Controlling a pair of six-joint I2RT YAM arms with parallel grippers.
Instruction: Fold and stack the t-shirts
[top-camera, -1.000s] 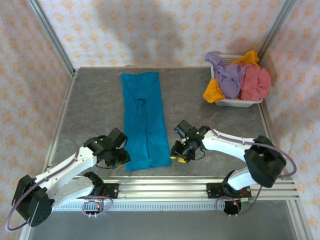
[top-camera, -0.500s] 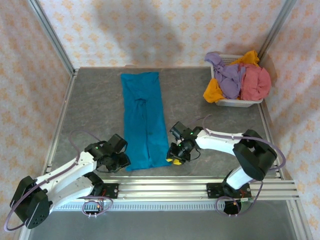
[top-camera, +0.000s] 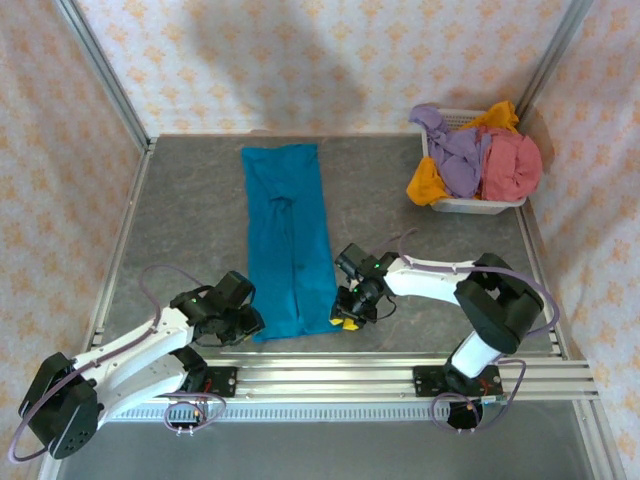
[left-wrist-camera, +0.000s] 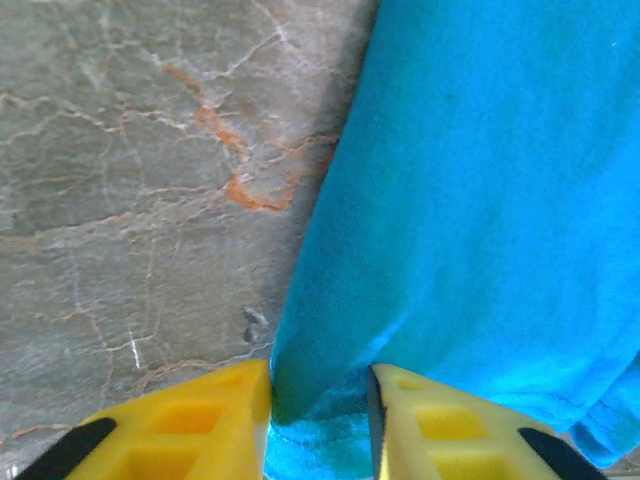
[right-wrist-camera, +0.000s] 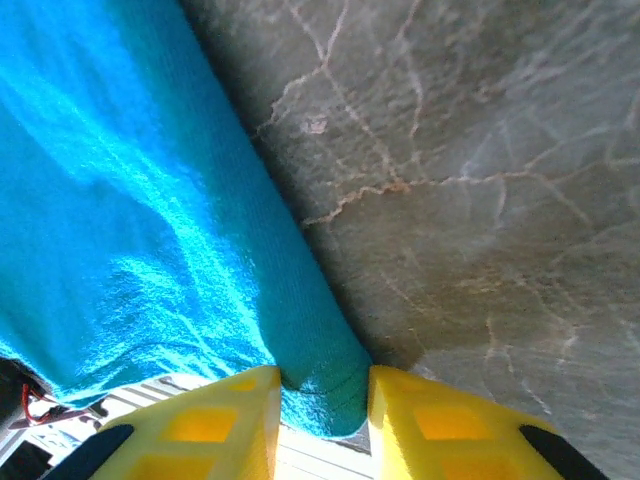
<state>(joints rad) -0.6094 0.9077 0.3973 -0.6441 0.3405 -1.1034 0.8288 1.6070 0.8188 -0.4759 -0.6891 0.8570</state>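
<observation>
Overhead, veined grey table (top-camera: 190, 215), floral walls (top-camera: 300, 60).

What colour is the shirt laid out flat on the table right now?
Teal-blue, plain with no pattern. The t-shirt shows best in the top external view.

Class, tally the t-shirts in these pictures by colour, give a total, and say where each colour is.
Teal-blue t-shirt, flat on the table: 1
Lavender purple t-shirt, in the white basket: 1
Orange-yellow t-shirt, in the basket: 1
Dusty red t-shirt, in the basket: 1
Total: 4 t-shirts showing; any hidden beneath them cannot be counted.
</observation>
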